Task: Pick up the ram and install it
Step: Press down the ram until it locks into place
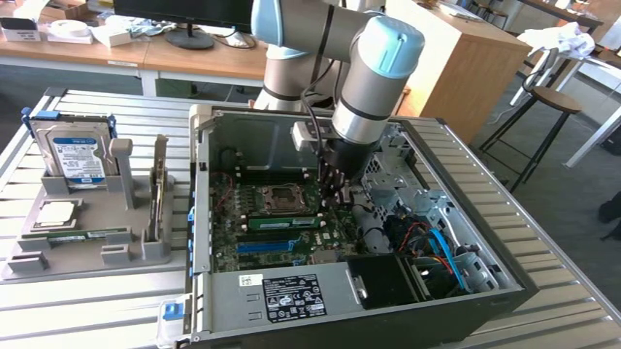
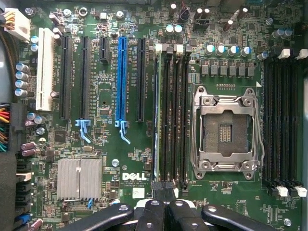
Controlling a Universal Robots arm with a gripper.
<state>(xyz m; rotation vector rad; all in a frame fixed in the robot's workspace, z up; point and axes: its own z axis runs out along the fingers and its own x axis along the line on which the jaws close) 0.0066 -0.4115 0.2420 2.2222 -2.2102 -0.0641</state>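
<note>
The ram is a thin green stick standing on edge in a memory slot of the motherboard inside the open computer case. In the wrist view the ram appears edge-on in the slot nearest the blue slot. My gripper reaches down into the case at the end of the ram on the exterior view's right. Its fingers are shut together with nothing between them. In the wrist view the gripper sits right over the end latches of the memory slots. I cannot tell whether it touches the ram.
The CPU socket lies beside the memory slots. The case wall and drive cages ring the arm. At the exterior view's left a grey holder carries a hard drive, an upright card and a thin green board.
</note>
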